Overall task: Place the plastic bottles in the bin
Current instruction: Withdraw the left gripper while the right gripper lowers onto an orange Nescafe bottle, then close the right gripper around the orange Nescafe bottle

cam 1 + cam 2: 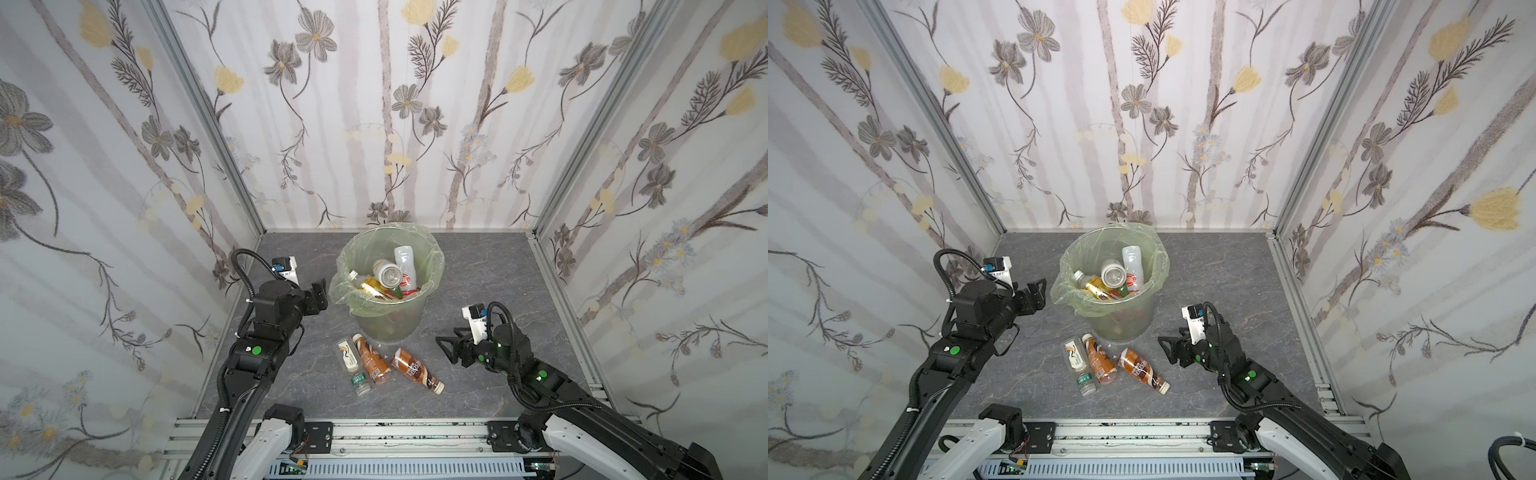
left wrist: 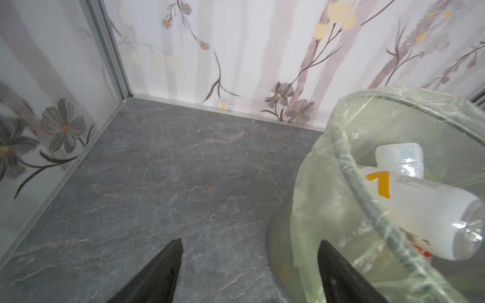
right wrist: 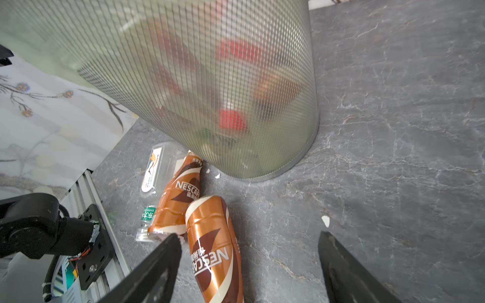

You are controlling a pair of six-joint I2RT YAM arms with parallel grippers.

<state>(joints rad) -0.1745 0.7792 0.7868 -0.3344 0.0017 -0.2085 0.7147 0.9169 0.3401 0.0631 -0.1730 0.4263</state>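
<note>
Bin (image 1: 390,329) stands upright mid-table and holds several bottles. A white bottle (image 1: 405,259) leans on its far inner wall. Four lie on the table (image 1: 490,282) just in front of the bin:
- a flat clear bottle (image 1: 347,354)
- a coffee bottle (image 1: 371,360), cap end close to the bin's base
- a small green-label bottle (image 1: 360,382)
- a second coffee bottle (image 1: 417,370), a little to the right, cap toward the robot base

Left gripper (image 2: 250,244): fingers spread, nothing between them, hovering beside the bin's rim. Right gripper (image 3: 249,236): fingers spread, empty, low over the table, aimed at the second coffee bottle.

Step in hand, as I judge it: the right arm picks that bottle. In the right wrist view its body sits nearer one finger, so I should shift sideways until it is centred. Then I descend and close across the fat mid-body, not the taper. With a smooth label and round body, it will likely roll or squirt out if pinched off-centre. It may touch the neighbouring coffee bottle; I cannot tell. Lift above the rim before release.
</note>
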